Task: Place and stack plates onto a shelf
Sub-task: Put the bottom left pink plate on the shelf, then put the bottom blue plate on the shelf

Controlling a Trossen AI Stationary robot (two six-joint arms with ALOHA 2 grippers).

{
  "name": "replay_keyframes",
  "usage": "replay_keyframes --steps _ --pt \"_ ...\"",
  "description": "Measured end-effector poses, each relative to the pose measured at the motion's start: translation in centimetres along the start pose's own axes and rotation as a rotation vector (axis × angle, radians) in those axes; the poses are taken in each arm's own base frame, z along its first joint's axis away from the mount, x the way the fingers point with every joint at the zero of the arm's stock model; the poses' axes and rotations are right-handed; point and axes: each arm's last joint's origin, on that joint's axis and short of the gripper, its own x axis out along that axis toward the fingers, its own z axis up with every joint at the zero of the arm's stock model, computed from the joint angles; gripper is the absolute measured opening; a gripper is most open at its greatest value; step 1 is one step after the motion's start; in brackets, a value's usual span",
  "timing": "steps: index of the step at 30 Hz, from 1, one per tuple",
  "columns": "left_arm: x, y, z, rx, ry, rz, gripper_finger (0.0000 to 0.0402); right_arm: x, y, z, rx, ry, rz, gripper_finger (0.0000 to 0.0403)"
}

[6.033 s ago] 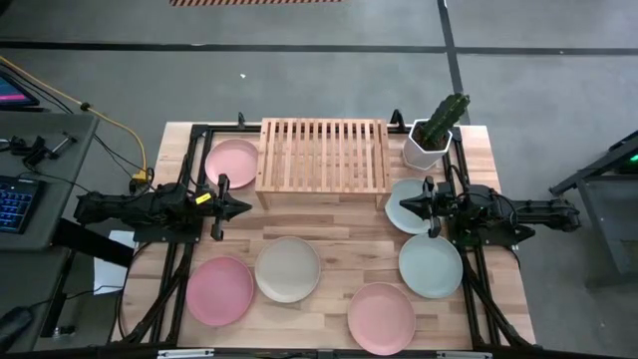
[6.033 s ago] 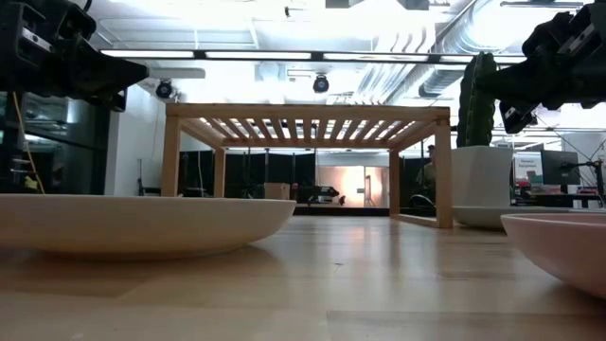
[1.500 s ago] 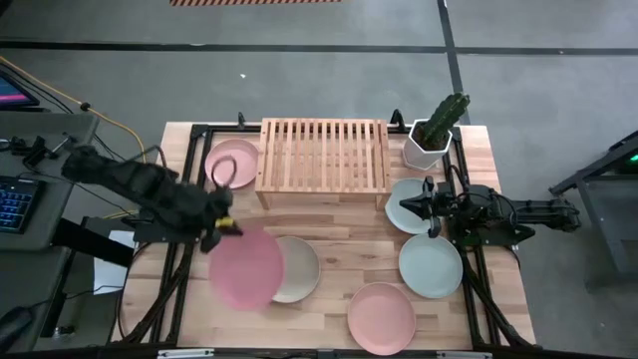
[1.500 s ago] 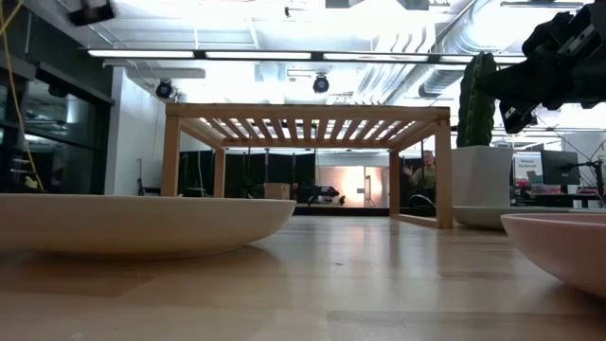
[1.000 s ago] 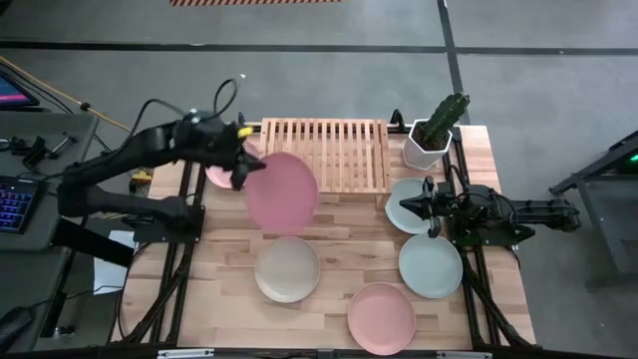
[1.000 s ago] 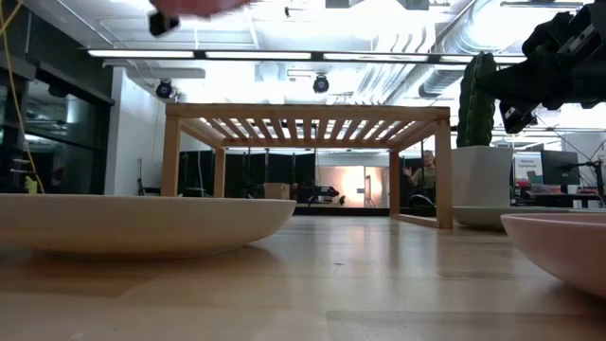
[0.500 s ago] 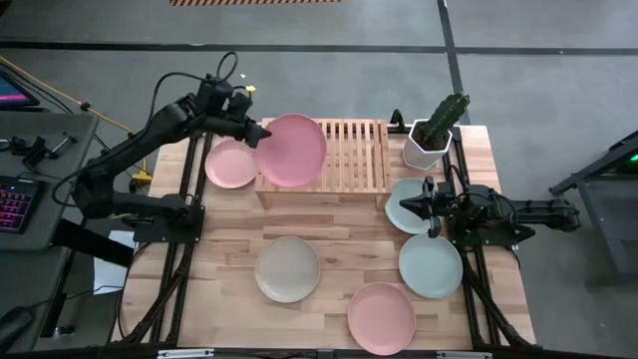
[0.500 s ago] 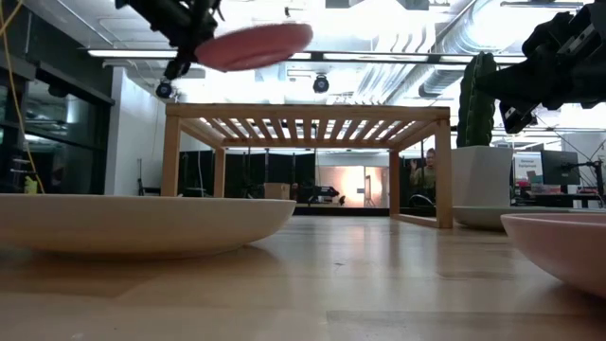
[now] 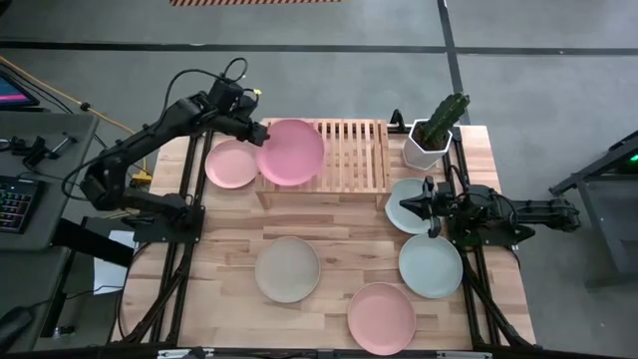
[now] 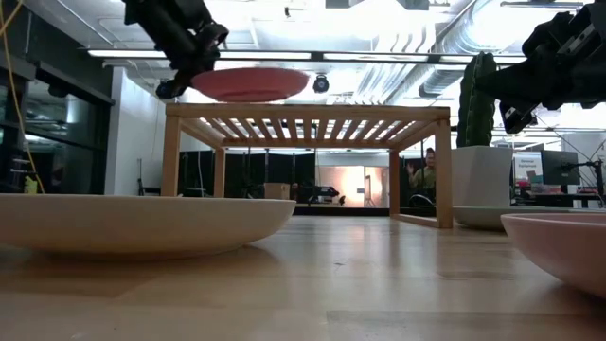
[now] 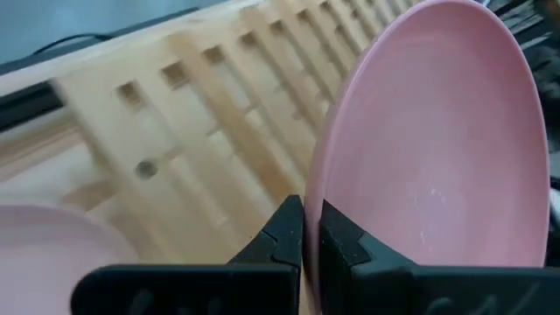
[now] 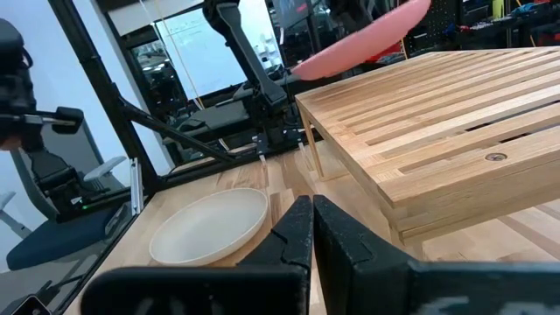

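Observation:
My left gripper (image 9: 257, 135) is shut on a pink plate (image 9: 291, 152) over the left part of the light-wood shelf (image 9: 349, 155). In the low view the plate (image 10: 251, 83) is about level and just above the shelf top (image 10: 312, 111); I cannot tell whether they touch. My right gripper (image 9: 431, 206) is shut and empty, held above a mint plate (image 9: 404, 207) at the table's right. The other plates lie flat on the table: pink (image 9: 231, 164) left of the shelf, beige (image 9: 287, 268), mint (image 9: 431, 265), and pink (image 9: 381, 317). My left gripper pinches the pink plate's rim (image 11: 312, 197) at the plate's left side between its two fingers, one on the upper face and one on the underside. The fingers come from the table's left. The plate extends from them about level over the shelf's left part.
A white pot with a cactus (image 9: 431, 140) stands right of the shelf at the far right corner. The shelf's right half shows bare slats. Black arm frames run along the table's left and right edges. A person shows in the room behind (image 10: 431, 170).
My left gripper has carried the pink plate toward the table's far edge and a little right, from in front of the shelf to over its left part. It has then come down. The plate, tilted half a second ago, is now about level just above the slats.

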Motion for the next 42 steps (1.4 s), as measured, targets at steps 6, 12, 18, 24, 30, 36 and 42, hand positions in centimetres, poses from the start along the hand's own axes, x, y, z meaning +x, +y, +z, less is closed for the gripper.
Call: replay_keyframes --steps 6,12,18,24,30,36,42 --pt "-0.4 0.8 0.1 -0.001 -0.004 0.022 0.0000 0.0 0.0 0.0 0.000 0.000 0.000 0.0000" --pt "0.2 1.0 -0.1 -0.014 0.043 0.009 0.0000 0.0 0.0 0.0 0.000 0.000 0.000 0.0000" --pt "0.9 1.4 -0.6 -0.027 0.057 0.019 0.0006 0.0 0.0 0.0 0.000 0.000 0.000 0.0000" --pt "1.0 1.5 -0.5 -0.019 0.032 0.038 0.0028 0.0 0.0 0.0 0.000 0.001 0.000 0.0000" --pt "1.0 1.5 -0.4 -0.001 0.023 0.057 0.0063 0.0 0.0 0.0 0.000 0.000 0.000 0.0000" --pt "0.1 1.6 0.5 0.025 -0.021 0.062 0.0110 0.0 0.0 0.0 0.000 0.001 0.000 0.0000" --pt "-3.7 1.2 2.8 0.034 -0.169 0.063 0.0145 0.0 0.0 0.0 0.000 0.001 0.000 0.0000"
